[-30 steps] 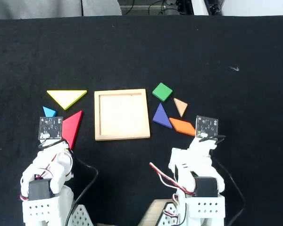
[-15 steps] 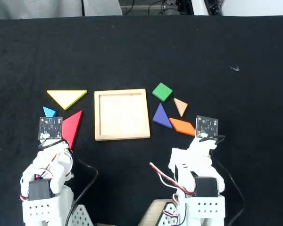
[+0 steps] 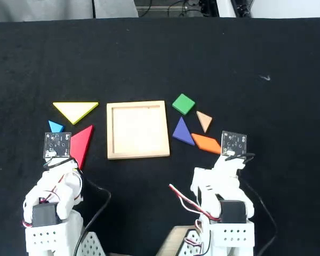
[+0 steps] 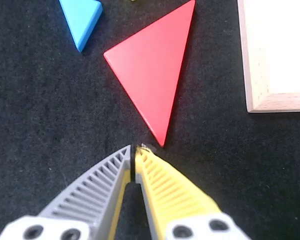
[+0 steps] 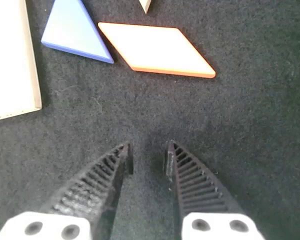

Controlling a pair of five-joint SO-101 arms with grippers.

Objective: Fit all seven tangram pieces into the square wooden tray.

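Wood, pale and unpainted, makes up the square tray (image 3: 110, 130), which lies flat near the middle of the black bench (image 3: 256, 106). All seven tangram pieces lie outside it on the dark surface.

Three pieces lie on the left side. The yellow triangle (image 3: 75, 110) is just beside the tray's far left corner, with its long edge facing away from the arms. The red triangle (image 3: 82, 143) lies nearer the arms, close to the tray's left wall but apart from it. The small blue triangle (image 3: 55, 127) sits just outside the red one.

Four pieces lie on the right side. The green square (image 3: 183, 104) is near the tray's far right corner. The tan triangle (image 3: 204, 120) lies just beyond it, further out and nearer the arms. The purple triangle (image 3: 182, 132) is close beside the tray's right wall. The orange parallelogram (image 3: 206, 143) almost touches the purple triangle's outer corner.

The left tool (image 4: 134, 150) has its two fingers pressed together, with nothing between them. Its tips hang just beside the sharp near corner of the red triangle. The right tool (image 5: 147, 150) is slightly spread and holds nothing. It hovers over bare bench near the orange parallelogram, apart from it.
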